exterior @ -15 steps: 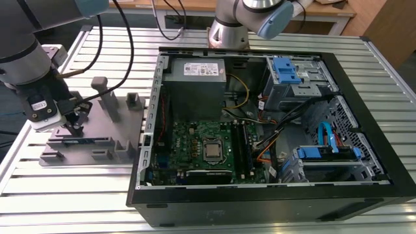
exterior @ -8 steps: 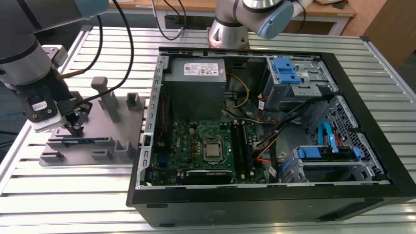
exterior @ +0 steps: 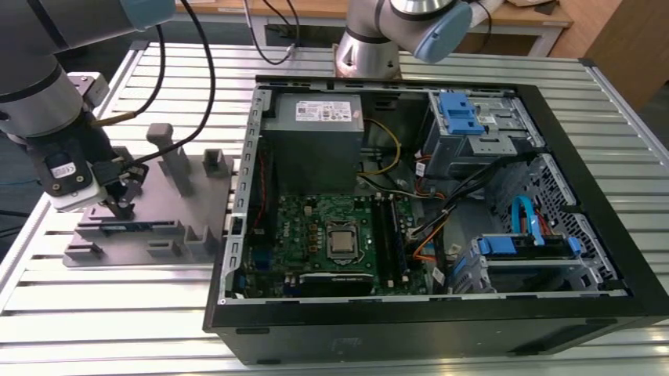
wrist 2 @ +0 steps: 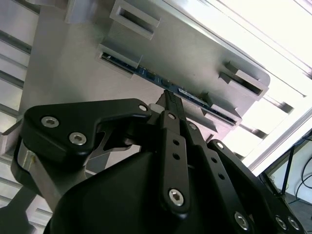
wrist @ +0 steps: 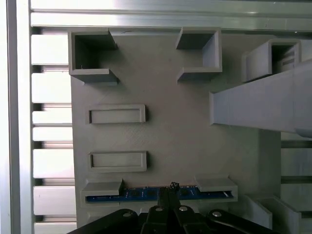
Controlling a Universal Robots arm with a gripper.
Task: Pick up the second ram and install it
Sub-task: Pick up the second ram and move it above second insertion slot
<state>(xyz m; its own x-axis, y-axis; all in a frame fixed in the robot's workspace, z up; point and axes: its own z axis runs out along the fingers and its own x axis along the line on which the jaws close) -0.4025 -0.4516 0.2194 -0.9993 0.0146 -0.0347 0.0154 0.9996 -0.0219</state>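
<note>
The gripper (wrist: pixel 170 187) has its tips drawn close together on the upper edge of the second ram (wrist: pixel 131 194), about midway along the board, so I judge it closed on the ram; the pictures do not show how firm the hold is. The ram stands on edge in a slot of the grey fixture block (wrist: pixel 165 131), low in the first wrist view. Its long axis runs straight across that frame from left to right, so the ram lies directly at the gripper's tips, not off to one side. Two raised tabs (wrist: pixel 102 186) hold it, one toward each end. I count one blue board in the fixture, two shallow rectangular pockets (wrist: pixel 117 114) above it, and two open-sided brackets (wrist: pixel 92 53) in the upper part of the frame. In the exterior view the gripper (exterior: pixel 117 200) hangs over the block at the frame's left, on the slatted tabletop (exterior: pixel 105 313). One open computer case (exterior: pixel 418 333) lies well to the exterior view's right, its motherboard (exterior: pixel 313 219) facing up.
</note>
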